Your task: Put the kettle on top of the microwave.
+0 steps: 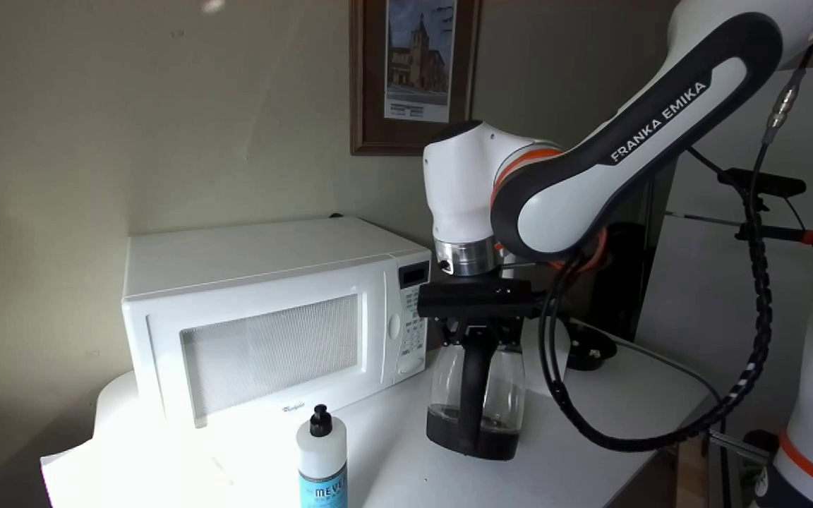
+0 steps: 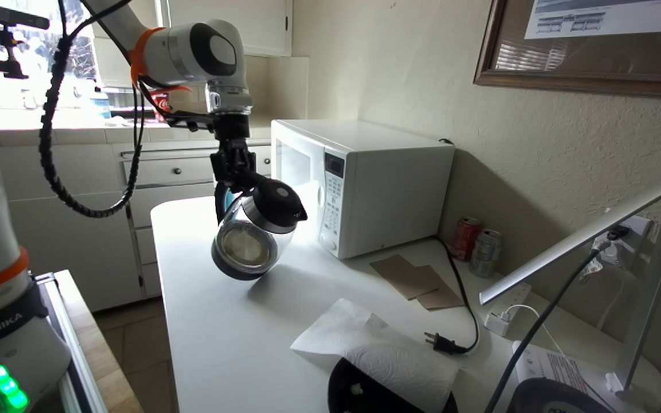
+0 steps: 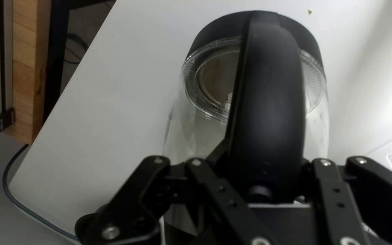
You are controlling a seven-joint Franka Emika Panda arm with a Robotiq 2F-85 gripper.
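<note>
Black, smooth and curved, the thick handle point(image 3: 269, 105) of the rounded clear-glass kettle point(image 2: 259, 232) sits clamped between my jaws, which stand only the handle's width apart, one on each side, close to the domed black lid point(image 2: 279, 201). I hold the kettle tilted above the smooth white table point(image 2: 221, 344), its round underside point(image 2: 245, 245) showing in an exterior view. Near it, on the same table, stands the large, white, boxy microwave point(image 1: 276, 310).
</note>
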